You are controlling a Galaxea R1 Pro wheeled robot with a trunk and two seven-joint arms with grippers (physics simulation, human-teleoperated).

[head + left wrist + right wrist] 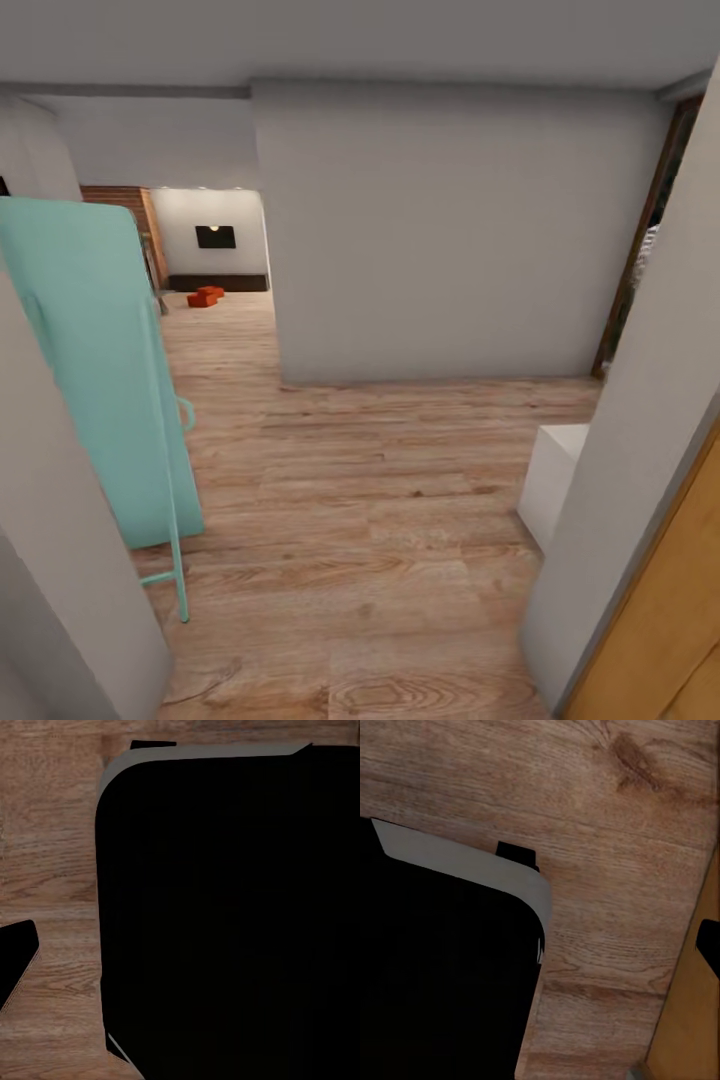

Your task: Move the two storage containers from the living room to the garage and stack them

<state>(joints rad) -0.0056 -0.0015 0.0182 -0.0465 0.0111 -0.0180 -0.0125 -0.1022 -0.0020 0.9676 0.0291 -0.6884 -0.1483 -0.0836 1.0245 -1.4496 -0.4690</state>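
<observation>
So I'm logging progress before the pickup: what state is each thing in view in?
storage containers: two orange-red bins side by side on the wood floor of the far room, not yet picked up
turquoise ironing board: folded, standing upright
wall TV: screen dark
wooden door: only its edge visible, position unclear

A black rounded body with a grey rim (472,862) hangs over wood plank floor (607,810).

We see two orange-red open-top rectangular bins (205,296) side by side, touching, on the far living room's (215,250) light plank floor.
</observation>
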